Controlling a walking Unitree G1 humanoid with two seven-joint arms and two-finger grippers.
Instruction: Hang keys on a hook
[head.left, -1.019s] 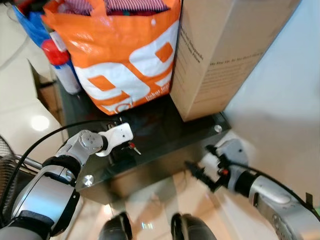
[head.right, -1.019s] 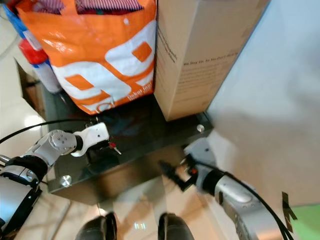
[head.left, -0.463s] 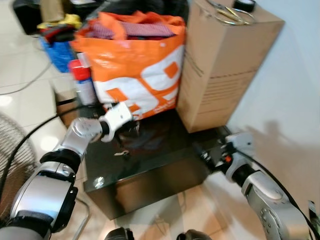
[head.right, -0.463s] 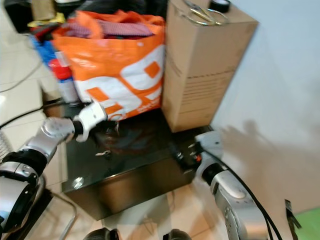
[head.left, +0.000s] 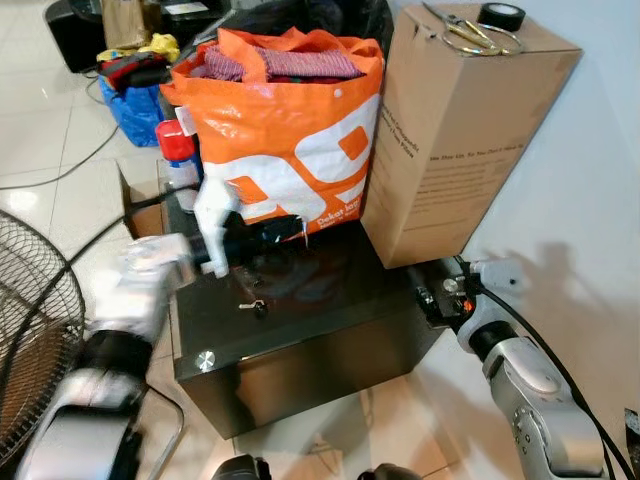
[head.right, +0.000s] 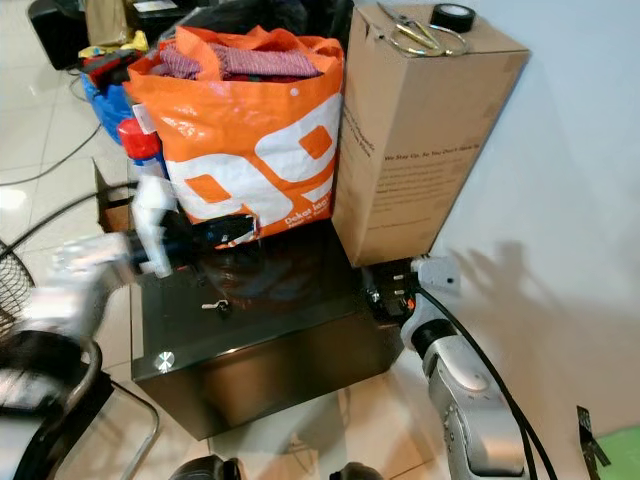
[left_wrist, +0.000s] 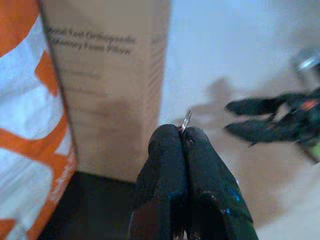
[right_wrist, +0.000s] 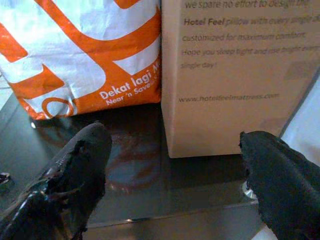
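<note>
Keys (head.left: 252, 306) lie on black cabinet (head.left: 330, 330); orange bag (head.left: 290, 150) stuffed with clothes; left gripper (left_wrist: 181, 137) pinched together, right gripper (right_wrist: 175, 165) spread wide.

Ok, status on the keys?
Left gripper shut, pinching a metal tip, likely a key, above black table. Right gripper open at table's right edge. Orange bag and cardboard box close ahead.

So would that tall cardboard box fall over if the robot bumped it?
Probably fairly easily: the cardboard box stands tall on a small base near the black table's corner. Its print mentions a pillow, so it's likely light for its size. The stuffed orange bag beside it might brace that side, and the tape roll on top could slide off.
</note>
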